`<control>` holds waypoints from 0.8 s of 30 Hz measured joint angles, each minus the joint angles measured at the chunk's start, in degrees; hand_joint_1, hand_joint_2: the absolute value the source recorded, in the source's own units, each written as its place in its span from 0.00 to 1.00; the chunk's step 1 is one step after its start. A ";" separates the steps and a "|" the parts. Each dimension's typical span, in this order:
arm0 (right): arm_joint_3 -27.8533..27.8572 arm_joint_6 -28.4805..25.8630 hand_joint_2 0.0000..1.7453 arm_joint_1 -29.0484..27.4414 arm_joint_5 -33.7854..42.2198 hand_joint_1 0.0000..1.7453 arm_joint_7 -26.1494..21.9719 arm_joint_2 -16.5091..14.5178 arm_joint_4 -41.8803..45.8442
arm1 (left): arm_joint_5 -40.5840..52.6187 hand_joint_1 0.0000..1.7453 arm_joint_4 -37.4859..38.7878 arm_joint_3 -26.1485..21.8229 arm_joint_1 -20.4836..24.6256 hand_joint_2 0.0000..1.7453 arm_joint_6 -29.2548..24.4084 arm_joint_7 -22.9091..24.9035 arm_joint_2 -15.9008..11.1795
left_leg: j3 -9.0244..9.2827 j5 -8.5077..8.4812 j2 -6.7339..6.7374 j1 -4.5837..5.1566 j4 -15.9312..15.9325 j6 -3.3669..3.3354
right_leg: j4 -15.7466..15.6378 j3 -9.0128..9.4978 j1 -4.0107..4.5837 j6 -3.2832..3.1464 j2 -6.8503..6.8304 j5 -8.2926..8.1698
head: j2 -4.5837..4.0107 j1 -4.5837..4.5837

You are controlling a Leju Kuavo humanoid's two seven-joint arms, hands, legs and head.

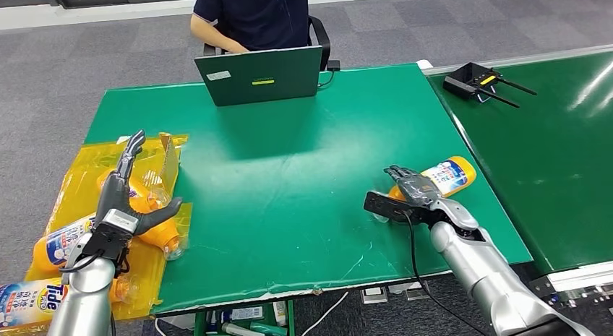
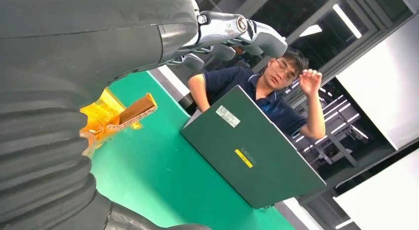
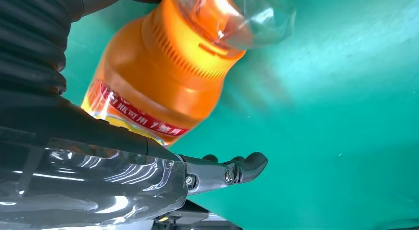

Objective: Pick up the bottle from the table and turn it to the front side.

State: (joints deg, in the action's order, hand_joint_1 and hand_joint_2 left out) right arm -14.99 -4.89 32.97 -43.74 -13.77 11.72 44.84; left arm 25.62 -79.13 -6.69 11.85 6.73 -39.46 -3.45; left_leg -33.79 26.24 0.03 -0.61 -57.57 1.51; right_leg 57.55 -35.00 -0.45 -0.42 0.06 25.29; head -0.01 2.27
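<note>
On green table (image 1: 289, 170): right hand (image 1: 412, 191) open at lying orange bottle (image 1: 448, 175); left hand (image 1: 123, 195) released, fingers spread.

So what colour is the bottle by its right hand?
Orange bottle, white-and-blue label; right wrist view shows it best.

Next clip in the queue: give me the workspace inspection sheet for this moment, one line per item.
Surface: green table, a second green table at the right.
Job's things: orange bottle lying on its side near the right edge, clear cap toward the robot.
Clutter: yellow bag with more bottles at the left edge; open laptop; black antenna device.
Hands: right hand open over the bottle; left hand fingers spread, above the bag.
Cables: black cable along the right arm.
Surroundings: person seated behind the laptop, grey carpet.
</note>
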 joint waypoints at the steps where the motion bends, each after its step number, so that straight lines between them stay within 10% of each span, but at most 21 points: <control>1: 0.00 -0.03 1.00 0.07 0.00 0.00 0.02 0.00 -0.07 | 0.00 0.00 -0.21 -0.08 -0.10 1.00 -0.03 0.03 0.02 | 0.00 0.00 0.00 0.00 0.00 0.00 | 0.00 0.00 0.00 0.00 0.00 0.00 | 0.00 0.00; 24: 0.00 -0.16 1.00 0.88 0.07 0.00 0.23 -0.02 -1.57 | 0.00 0.00 -1.90 -0.98 -1.35 1.00 -0.06 0.27 0.15 | 0.00 0.00 -0.01 0.00 0.00 0.00 | 0.00 0.00 0.00 0.00 -0.01 0.00 | 0.01 -0.01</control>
State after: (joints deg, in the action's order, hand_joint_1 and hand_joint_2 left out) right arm -14.99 -5.05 33.86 -43.66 -13.53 11.69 43.27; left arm 25.62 -81.02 -7.67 10.50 6.67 -39.19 -3.30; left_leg -33.80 26.24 0.03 -0.61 -57.57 1.51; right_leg 57.55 -35.00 -0.45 -0.42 0.06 25.29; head 0.00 2.26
